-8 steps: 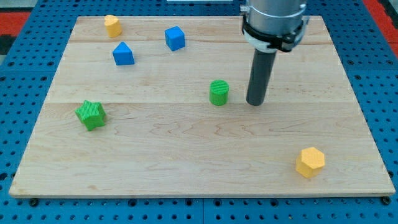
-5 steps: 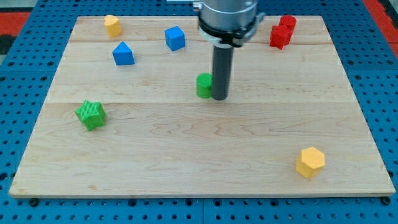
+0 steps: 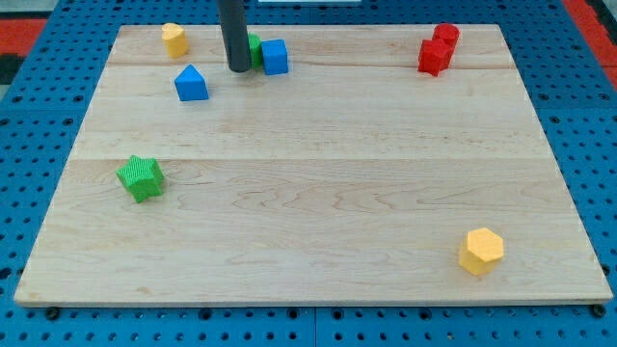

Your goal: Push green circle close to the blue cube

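Observation:
The green circle (image 3: 254, 48) stands near the view's top, mostly hidden behind my rod, touching the left side of the blue cube (image 3: 275, 57). My tip (image 3: 236, 68) rests on the board just left of and slightly below the green circle, right against it.
A blue house-shaped block (image 3: 191, 84) lies left of and below my tip. A yellow block (image 3: 174, 40) sits at the top left. A green star (image 3: 141, 177) lies at the left. Red blocks (image 3: 436, 50) sit at the top right. A yellow hexagon (image 3: 480, 251) lies at the bottom right.
My tip swept from the board's middle up and left. The green circle went with it, from the centre to beside the blue cube.

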Available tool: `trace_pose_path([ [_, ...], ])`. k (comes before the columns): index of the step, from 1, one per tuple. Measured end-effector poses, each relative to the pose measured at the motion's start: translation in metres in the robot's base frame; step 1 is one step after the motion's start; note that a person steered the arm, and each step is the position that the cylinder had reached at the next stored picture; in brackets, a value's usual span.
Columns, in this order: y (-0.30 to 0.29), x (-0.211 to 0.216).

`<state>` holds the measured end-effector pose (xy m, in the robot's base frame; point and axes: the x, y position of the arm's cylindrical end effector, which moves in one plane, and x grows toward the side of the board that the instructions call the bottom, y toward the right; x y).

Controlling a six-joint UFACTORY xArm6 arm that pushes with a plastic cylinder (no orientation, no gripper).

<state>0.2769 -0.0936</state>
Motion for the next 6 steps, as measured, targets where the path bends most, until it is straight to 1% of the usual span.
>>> trace_pose_path([
  [1, 0.013, -0.013],
  [2, 0.070, -0.028],
  [3, 0.065, 0.023],
  [4, 0.007, 0.009],
  [5, -0.014, -0.039],
  [6, -0.028, -0.057],
])
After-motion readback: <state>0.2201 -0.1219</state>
